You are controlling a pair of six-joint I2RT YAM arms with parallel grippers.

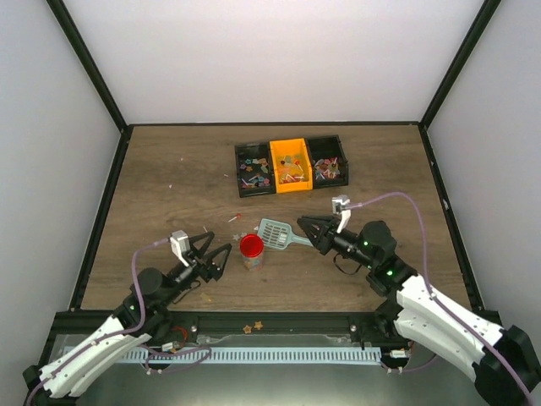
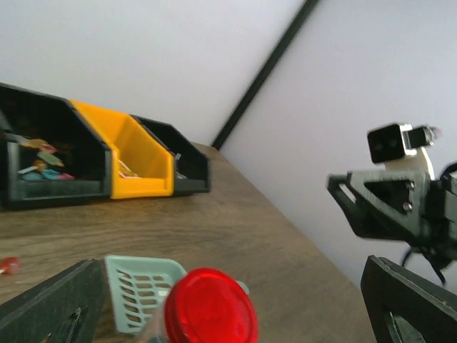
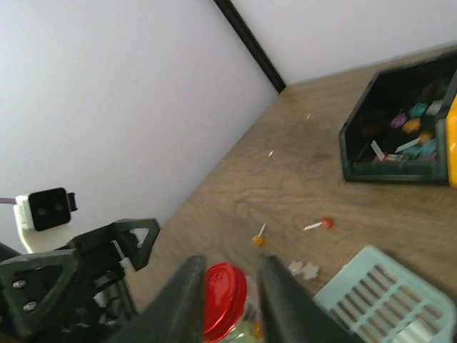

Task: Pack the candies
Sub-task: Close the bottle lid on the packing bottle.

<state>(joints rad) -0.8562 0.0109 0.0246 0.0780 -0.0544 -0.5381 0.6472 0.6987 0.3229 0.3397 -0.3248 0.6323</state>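
Observation:
A clear jar with a red lid [image 1: 251,246] stands upright on the wooden table, with some candies inside it [image 3: 251,330]. The teal scoop [image 1: 275,233] lies just right of it, handle toward my right gripper [image 1: 306,231]. That gripper is closing, its fingers a little apart and empty, aimed at the jar [image 3: 225,300] from the right with the scoop [image 3: 385,300] beside it. My left gripper [image 1: 217,248] is wide open on the jar's left, and the red lid [image 2: 211,307] shows between its fingers. More candies [image 1: 254,166] fill the bins. Loose ones [image 3: 325,224] lie on the table.
Three bins stand in a row at the back: black [image 1: 253,168], orange [image 1: 291,165] and black [image 1: 328,161]. A loose lollipop [image 1: 233,219] lies behind the jar. Two star candies [image 1: 253,326] rest on the front rail. White walls enclose the table.

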